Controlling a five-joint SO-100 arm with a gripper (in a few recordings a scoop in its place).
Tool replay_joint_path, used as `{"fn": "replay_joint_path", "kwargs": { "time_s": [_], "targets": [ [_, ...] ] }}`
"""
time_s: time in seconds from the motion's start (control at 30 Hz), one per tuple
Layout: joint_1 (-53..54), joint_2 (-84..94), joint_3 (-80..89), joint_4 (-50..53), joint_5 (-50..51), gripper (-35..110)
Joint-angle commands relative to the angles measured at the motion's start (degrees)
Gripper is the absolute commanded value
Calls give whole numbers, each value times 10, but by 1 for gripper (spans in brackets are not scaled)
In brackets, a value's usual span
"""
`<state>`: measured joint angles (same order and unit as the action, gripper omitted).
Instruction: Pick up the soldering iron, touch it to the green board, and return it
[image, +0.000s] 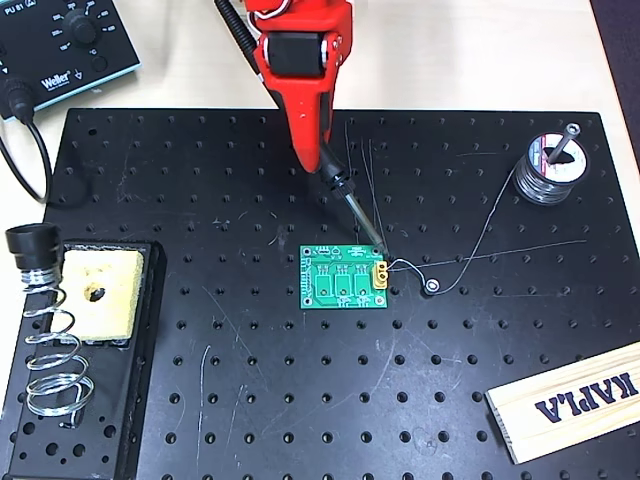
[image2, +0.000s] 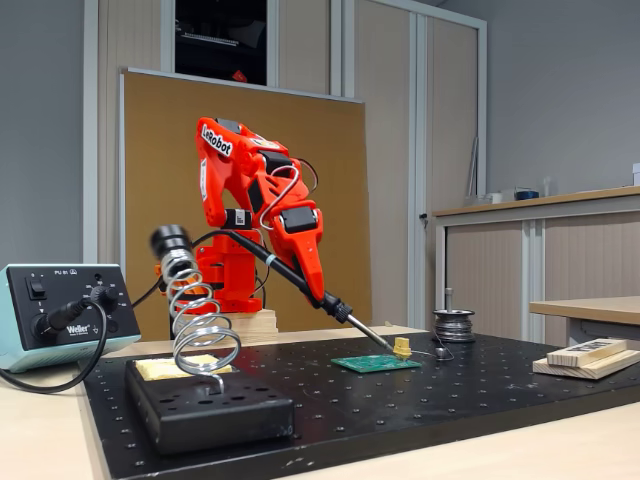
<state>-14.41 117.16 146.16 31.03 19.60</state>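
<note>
Overhead view: claw (image: 318, 152) angles soldering iron (image: 352, 205) onto green board (image: 344, 277).

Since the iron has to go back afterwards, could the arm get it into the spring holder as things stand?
Probably yes. The gripper holds the soldering iron with its tip at the green board, and the spring holder stands open, with bare black table between them.
</note>
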Motion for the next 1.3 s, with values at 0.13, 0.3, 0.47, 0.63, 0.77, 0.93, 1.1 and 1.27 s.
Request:
{"fn": "replay_joint_path", "kwargs": {
  "time_s": [0.13, 0.3, 0.47, 0.63, 0.77, 0.93, 1.1, 1.27],
  "targets": [
    [1, -25, -42, -15, -9, 0],
    [5, -40, -60, -11, -15, 0],
    [9, -58, -73, -13, -18, 0],
    [12, -76, -83, -21, -24, 0],
    [14, -82, -87, -22, -26, 0],
    [15, -85, -90, -22, -28, 0],
    [15, -85, -89, -21, -28, 0],
    [15, -84, -87, -21, -29, 0]
  ]
}}
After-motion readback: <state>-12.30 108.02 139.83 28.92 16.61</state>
